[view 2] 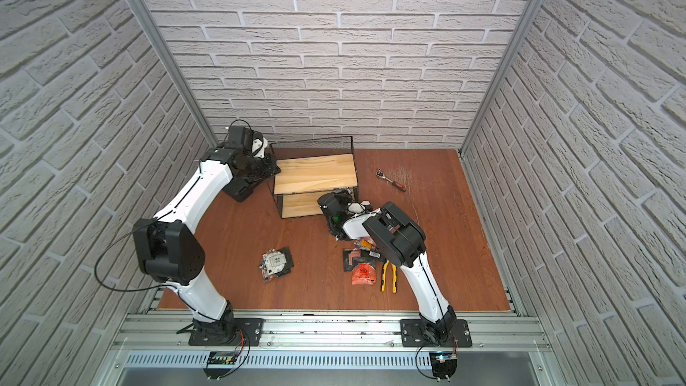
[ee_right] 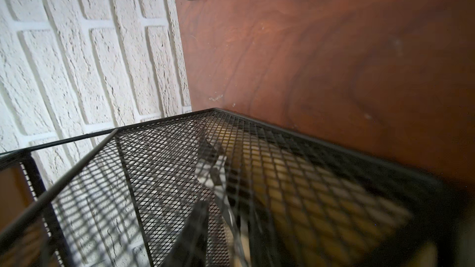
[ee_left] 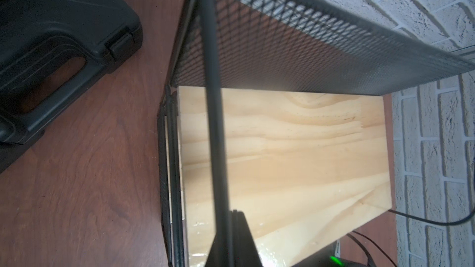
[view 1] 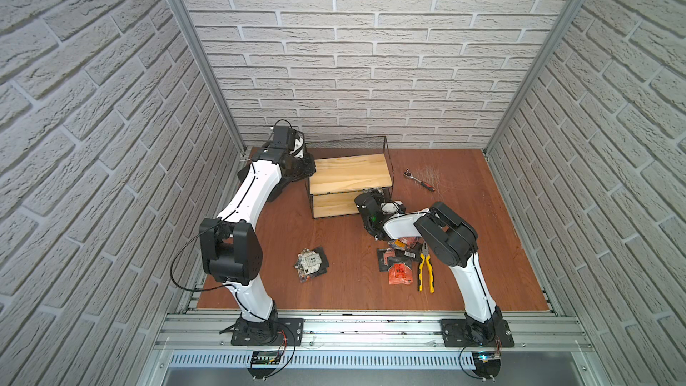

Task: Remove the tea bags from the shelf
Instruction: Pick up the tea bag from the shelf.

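Right gripper point(ee_right: 210, 218) is inside lower tier of shelf point(view 1: 349, 174), right end. View through mesh too blurred: cannot tell how wide jaws stand, or whether anything held.

Pale sachet point(ee_right: 214, 173) just ahead of fingers, upright near mesh; looks like last one on shelf.

Left gripper point(ee_left: 231, 227) clamped tight on shelf's top wire, left corner, bracing it.

Other tea bags point(view 1: 312, 262) lie on table point(view 1: 334, 232), second heap point(view 1: 396, 267) beside pliers point(view 1: 426, 271).

To do it well:
- Pinch sachet edge firmly.
- Draw straight out front, low, clear of upper board and mesh.
- Left brace needed so shelf won't slide.
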Motion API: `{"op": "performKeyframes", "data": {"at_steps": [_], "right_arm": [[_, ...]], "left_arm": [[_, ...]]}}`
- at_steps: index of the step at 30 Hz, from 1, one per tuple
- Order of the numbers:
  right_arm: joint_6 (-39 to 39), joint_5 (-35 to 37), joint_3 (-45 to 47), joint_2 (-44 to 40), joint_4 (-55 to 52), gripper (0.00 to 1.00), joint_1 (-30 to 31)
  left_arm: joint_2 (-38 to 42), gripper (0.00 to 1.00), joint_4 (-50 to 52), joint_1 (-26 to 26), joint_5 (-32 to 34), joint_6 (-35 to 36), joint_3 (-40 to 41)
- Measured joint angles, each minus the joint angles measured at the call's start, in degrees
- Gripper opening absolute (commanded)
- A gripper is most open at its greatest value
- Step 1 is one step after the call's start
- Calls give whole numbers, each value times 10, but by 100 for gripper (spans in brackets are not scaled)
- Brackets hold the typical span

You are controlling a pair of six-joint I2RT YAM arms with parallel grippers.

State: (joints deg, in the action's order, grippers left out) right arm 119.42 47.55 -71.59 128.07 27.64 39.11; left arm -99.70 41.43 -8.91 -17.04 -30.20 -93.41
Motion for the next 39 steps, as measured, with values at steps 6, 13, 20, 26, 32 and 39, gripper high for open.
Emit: {"op": "performKeyframes", "data": {"at_steps": [6, 13, 20, 26, 32, 39], "right_arm": [[2, 0, 0, 7, 2, 3, -3], [-23, -31, 16, 3, 43, 3, -5], [-58, -104, 93, -54, 71, 3, -5], [-75, -148, 145, -92, 97, 3, -5], [-96, -188, 166, -116, 108, 3, -5], [-115, -220, 198, -162, 112, 3, -5]], "left_arm": [[0, 6, -1, 2, -3, 2, 0], [0, 6, -1, 2, -3, 1, 0], [0, 6, -2, 2, -3, -5, 0], [0, 6, -3, 2, -3, -5, 1], [0, 7, -3, 2, -3, -6, 1], [0, 8, -3, 2, -4, -7, 1]]}}
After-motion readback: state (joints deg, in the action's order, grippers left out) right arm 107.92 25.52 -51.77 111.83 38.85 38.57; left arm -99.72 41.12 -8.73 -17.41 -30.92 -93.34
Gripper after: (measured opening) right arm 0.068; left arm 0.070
